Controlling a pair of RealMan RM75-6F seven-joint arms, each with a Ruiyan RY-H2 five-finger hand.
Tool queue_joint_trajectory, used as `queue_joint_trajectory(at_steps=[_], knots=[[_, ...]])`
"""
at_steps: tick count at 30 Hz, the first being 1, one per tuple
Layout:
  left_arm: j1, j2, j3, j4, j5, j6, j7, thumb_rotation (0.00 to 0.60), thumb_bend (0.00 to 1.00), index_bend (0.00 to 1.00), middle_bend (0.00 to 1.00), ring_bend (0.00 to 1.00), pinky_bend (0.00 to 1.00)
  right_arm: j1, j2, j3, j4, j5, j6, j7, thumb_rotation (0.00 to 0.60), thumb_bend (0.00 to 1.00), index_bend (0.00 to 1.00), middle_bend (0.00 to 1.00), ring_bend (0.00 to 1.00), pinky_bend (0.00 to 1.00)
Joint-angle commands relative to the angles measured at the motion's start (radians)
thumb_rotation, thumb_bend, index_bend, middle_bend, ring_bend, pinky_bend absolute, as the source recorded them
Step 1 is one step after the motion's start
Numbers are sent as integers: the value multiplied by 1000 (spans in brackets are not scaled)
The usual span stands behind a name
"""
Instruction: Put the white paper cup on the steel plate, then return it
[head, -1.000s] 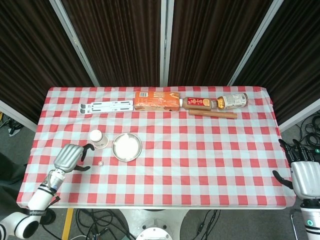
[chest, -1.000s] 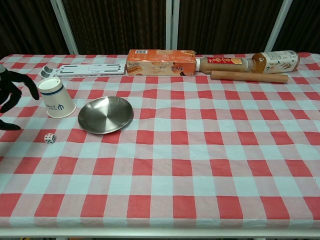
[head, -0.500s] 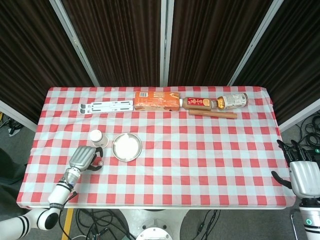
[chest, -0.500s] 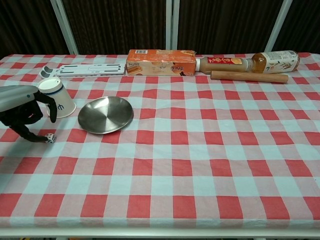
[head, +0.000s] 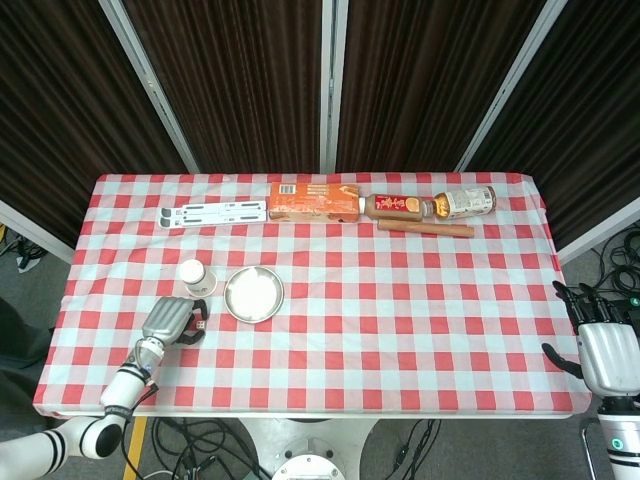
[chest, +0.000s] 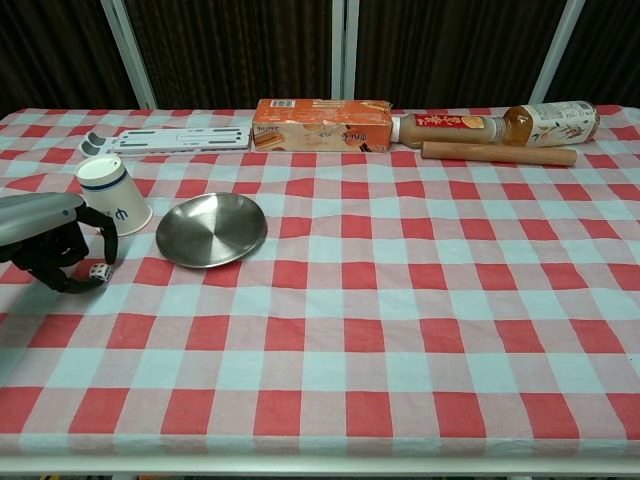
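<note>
At the frame's left, the inverted white paper cup (chest: 112, 196) stands beside the round, shiny steel plate (chest: 211, 230), while the left hand (chest: 50, 248) curls its fingers around a small die (chest: 98, 272).

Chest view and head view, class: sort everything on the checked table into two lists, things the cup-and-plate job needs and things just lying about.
Belongs to the job:
white paper cup, upside down
steel plate
left hand, near the cup
die, between the left hand's fingers

Just lying about:
orange carton
two bottles, lying down
wooden rolling pin
white folding stand
right hand, off the table's edge
</note>
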Motion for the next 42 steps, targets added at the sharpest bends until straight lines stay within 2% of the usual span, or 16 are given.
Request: queue_joint_trajectory(at_steps=[1,6,10,15,23,31,36,39,42], knots=[[-4,-1,1,2,-9,-9,2,600,301,468,915,916,996,0,0,-1,1,1,-1,1,600,78,106,249,107,223],[-8,-5,4,8,-21,-13,7,600,307,511,919,921,999,-1,0,-1,2,3,-2,4,600,78,105,249,107,223],[-6,-4,7,3,-11,6,10,600,361,566,925,929,1000,0,1,-2,1,2,-3,3,600,78,106,249,107,223],[-12,20,3,-39,18,31,12,600,398,583,926,930,1000,-1,6,1,-2,2,3,1,600,78,106,249,107,223],[-103,17,-56,-70,33,-6,47,600,392,583,925,930,1000,4,16,-1,-8,2,-9,2,600,77,106,249,107,223],[-224,-59,-114,2,-50,-115,97,600,391,576,924,929,1000,16,24,-23,-20,-16,-47,-14,600,77,106,246,107,223],[-272,-120,-121,78,-105,-140,143,600,399,533,913,927,1000,24,16,-35,-16,-29,-66,-12,600,78,106,230,82,220],[-286,-137,-116,104,-139,-148,172,600,394,467,888,917,1000,31,12,-47,-12,-38,-86,-10,600,79,105,214,56,193],[-277,-134,-109,88,-147,-118,181,600,311,358,842,888,1000,35,11,-49,-11,-45,-89,-8,600,79,107,191,15,129]])
